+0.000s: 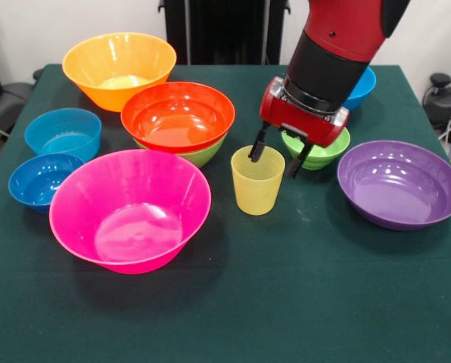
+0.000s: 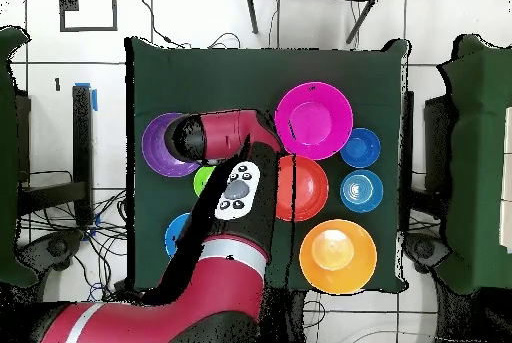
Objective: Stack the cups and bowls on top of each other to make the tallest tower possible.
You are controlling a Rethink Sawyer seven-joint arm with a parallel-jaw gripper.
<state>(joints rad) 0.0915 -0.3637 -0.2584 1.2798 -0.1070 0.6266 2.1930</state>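
The yellow cup [image 1: 257, 180] stands upright at the table's middle. My gripper [image 1: 278, 155] is open right above it: one finger [image 1: 256, 144] dips inside the cup's rim and the other stands outside the rim, towards the small green bowl [image 1: 320, 150]. The red-orange bowl [image 1: 178, 115] sits nested in a medium green bowl [image 1: 204, 156] left of the cup. The pink bowl [image 1: 129, 208] is in front of that pile and the purple bowl [image 1: 399, 183] lies at the right. In the overhead view my arm [image 2: 235, 194] hides the cup and the gripper.
An orange bowl [image 1: 118, 68] stands at the far left. A light-blue bowl [image 1: 63, 132] and a blue bowl [image 1: 40, 180] lie at the left edge. Another blue bowl [image 1: 363, 85] shows behind my arm. The green table [image 1: 324, 287] is bare along its front.
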